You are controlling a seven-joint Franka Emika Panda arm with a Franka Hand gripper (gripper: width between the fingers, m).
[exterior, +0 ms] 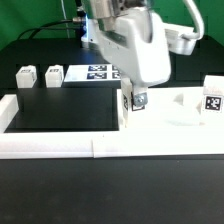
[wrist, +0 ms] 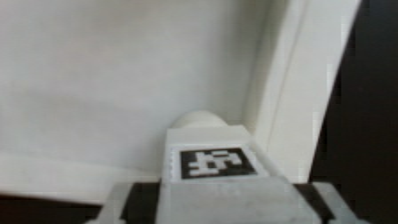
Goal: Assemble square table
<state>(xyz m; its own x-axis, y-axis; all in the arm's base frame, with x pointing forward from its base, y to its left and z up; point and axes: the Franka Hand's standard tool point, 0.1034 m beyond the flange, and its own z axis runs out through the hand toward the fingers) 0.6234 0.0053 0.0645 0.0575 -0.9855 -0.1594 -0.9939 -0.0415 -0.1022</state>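
Note:
My gripper is shut on a short white leg that carries a black-and-white tag. It holds the leg at the edge of the white tabletop on the exterior view's left. In the wrist view the tagged leg fills the space between the two fingers of the gripper, with the tabletop behind it. Two more legs stand at the back on the exterior view's left. Another leg stands on the exterior view's right.
A low white border wall runs along the front and up the exterior view's left side, enclosing bare black table. The marker board lies at the back behind the arm. A white edge strip runs beside the tabletop.

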